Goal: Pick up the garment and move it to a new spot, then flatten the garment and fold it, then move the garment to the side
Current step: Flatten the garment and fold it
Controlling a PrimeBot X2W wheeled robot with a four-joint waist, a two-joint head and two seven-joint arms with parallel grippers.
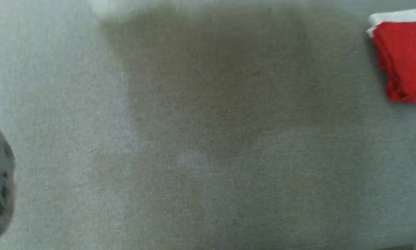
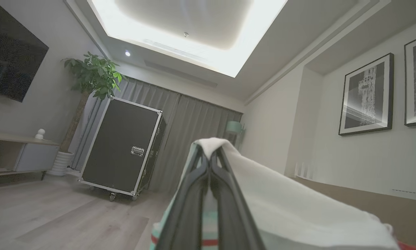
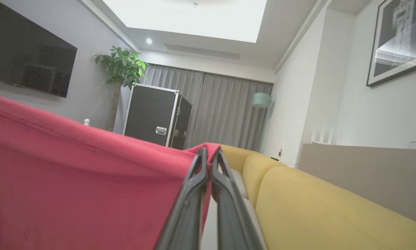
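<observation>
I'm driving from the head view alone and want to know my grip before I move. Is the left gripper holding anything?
Observer: Yes. The left gripper is shut on a fold of white cloth.
Operator: And the right one?
Observer: The right gripper is shut on red cloth, which spreads away to the left in its wrist view.
Operator: What lies beyond it?
Observer: A yellow sofa, just past the fingers.

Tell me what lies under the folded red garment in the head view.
A white layer peeks out beneath the folded red garment along its top edge; the rest underneath is covered.
</observation>
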